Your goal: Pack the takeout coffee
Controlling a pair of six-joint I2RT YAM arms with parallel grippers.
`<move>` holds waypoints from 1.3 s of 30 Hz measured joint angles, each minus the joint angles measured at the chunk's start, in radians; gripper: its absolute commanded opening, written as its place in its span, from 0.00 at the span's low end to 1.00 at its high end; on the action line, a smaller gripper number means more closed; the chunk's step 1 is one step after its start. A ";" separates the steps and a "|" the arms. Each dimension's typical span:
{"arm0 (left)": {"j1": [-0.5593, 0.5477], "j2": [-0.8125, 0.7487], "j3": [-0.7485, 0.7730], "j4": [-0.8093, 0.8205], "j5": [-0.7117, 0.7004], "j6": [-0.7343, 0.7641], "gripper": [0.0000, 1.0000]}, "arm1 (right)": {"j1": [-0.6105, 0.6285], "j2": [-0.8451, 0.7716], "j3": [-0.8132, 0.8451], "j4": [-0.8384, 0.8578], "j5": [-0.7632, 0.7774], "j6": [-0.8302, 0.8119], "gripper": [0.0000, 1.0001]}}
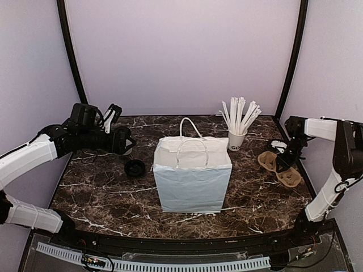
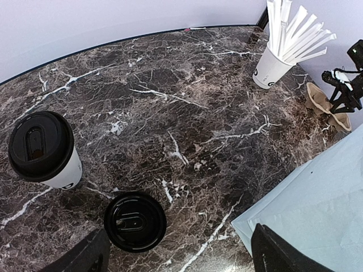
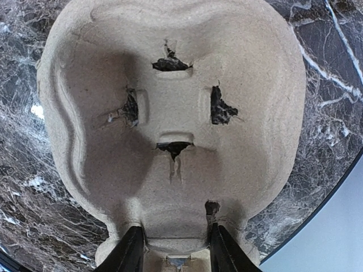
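Seen from above, the white paper bag (image 1: 191, 173) stood open in the middle of the counter (image 1: 96, 198). The left gripper (image 1: 123, 141) hung near the counter's left edge. The right gripper (image 1: 282, 162) sat at the pulp carrier (image 1: 290, 177) by the right edge.

In the left wrist view, the jaws stood wide apart, holding nothing. The takeout coffee (image 2: 42, 148) stood upright and lidded toward the back left corner, just beside a loose black lid (image 2: 135, 222).

In the right wrist view, the jaws were closing on the carrier's narrow middle.

Black-lidded white cup (image 2: 44, 150), white bag (image 1: 193, 173), brown carrier (image 3: 170, 107), dark white-veined table (image 2: 170, 102)
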State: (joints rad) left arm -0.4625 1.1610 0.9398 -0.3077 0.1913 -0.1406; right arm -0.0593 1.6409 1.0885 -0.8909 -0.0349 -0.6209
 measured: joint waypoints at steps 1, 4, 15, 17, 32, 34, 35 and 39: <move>0.000 0.000 0.000 0.000 0.000 0.000 0.89 | 0.000 0.000 0.000 0.000 -0.002 -0.001 0.41; 0.000 0.000 0.000 0.000 0.000 0.000 0.89 | 0.000 0.003 0.005 -0.004 -0.012 -0.003 0.40; 0.000 0.000 0.000 0.000 0.008 0.000 0.89 | 0.000 0.011 0.012 -0.005 -0.026 -0.006 0.39; 0.000 0.000 0.000 0.000 0.008 0.000 0.89 | 0.000 0.011 0.013 -0.005 -0.027 -0.006 0.36; 0.000 0.005 0.000 0.000 0.011 0.000 0.89 | 0.000 -0.056 0.072 -0.097 -0.066 -0.002 0.28; 0.000 0.006 0.000 0.000 0.011 0.000 0.89 | 0.000 -0.104 0.109 -0.128 -0.091 -0.002 0.29; 0.000 0.008 0.000 0.000 0.011 0.000 0.89 | 0.000 -0.126 0.128 -0.142 -0.107 -0.002 0.29; 0.000 0.023 0.000 0.000 0.009 0.003 0.89 | 0.010 -0.232 0.237 -0.201 -0.218 0.005 0.29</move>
State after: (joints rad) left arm -0.4625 1.1843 0.9398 -0.3080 0.2001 -0.1375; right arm -0.0490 1.4090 1.3258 -1.0920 -0.2527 -0.6155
